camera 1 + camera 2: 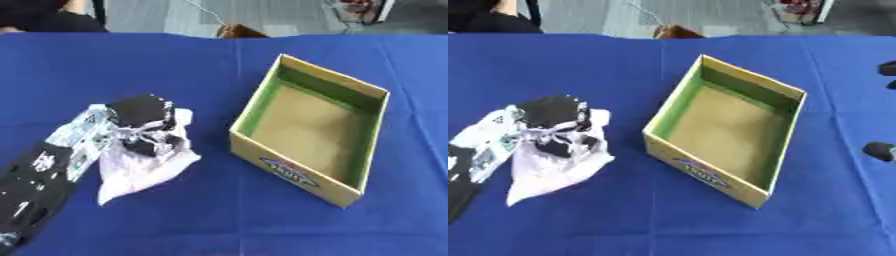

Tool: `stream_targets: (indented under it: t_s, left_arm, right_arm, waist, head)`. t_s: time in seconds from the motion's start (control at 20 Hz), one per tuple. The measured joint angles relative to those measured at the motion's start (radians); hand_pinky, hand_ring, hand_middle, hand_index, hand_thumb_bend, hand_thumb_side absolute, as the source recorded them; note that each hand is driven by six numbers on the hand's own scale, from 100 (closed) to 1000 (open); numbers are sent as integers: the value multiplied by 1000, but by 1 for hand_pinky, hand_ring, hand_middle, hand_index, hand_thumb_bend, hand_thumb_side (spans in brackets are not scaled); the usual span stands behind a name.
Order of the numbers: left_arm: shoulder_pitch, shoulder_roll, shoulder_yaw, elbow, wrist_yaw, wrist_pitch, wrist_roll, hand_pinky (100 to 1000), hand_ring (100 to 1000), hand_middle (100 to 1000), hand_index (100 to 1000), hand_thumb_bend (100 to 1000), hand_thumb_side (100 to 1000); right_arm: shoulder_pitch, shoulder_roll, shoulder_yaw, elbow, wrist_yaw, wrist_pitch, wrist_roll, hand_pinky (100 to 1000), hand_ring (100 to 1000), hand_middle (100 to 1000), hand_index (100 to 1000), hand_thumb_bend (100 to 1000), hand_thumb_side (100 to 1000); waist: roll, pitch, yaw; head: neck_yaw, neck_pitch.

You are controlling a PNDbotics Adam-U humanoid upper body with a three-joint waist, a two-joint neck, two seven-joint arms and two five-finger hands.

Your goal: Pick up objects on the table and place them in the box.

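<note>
We are reaching in from the lower left with our left arm, which is black with silver and white bits on it. Our left hand [140,116] is lying over a crumpled white plastic bag [140,167] on the blue cloth table [219,220]. The hand is bent down onto the top of the bag, and its fingers are curling into the crinkly white plastic and pinching it. The bag is spreading out below the hand, and one pointy corner is sticking out toward the near edge of the table. We cannot tell if the bag is lifted up or if it is resting on the cloth.

Our right hand [883,150] is only peeking in at the right edge of the right eye view, as a few small dark shapes. We cannot tell if its fingers are curled or straight.

A yellow cardboard box with green inside walls [378,112] is sitting to the right of the bag, a little apart from it. It is turned at a slant, with one corner pointing toward us. Its top is open, and we are seeing only its plain brown floor inside. There is a small blue mark on its near outside wall.
</note>
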Motion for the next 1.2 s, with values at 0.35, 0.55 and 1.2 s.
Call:
stream_targets:
  t_s: [0.35, 0.55, 1.2]
  left_arm:
    - [0, 1, 0, -5, 8, 2, -20, 100, 100, 100, 100, 100, 202]
    - [-9, 22, -11, -18, 16, -9, -34, 100, 100, 100, 100, 100, 191]
    - [-161, 302, -24, -277, 320, 0, -163, 100, 100, 100, 100, 100, 167]
  right_arm:
    - [0, 0, 0, 0, 0, 2, -1, 654, 756, 881, 930, 717, 620]
    - [0, 0, 0, 0, 0, 2, -1, 654, 756, 881, 930, 721, 619]
    - [1, -2, 0, 5, 6, 3, 0, 654, 756, 881, 930, 731, 619]
  waist:
    - [0, 0, 0]
    - [2, 0, -1]
    - [26, -14, 7]
  head:
    - [0, 0]
    - [0, 0]
    - [-1, 0]
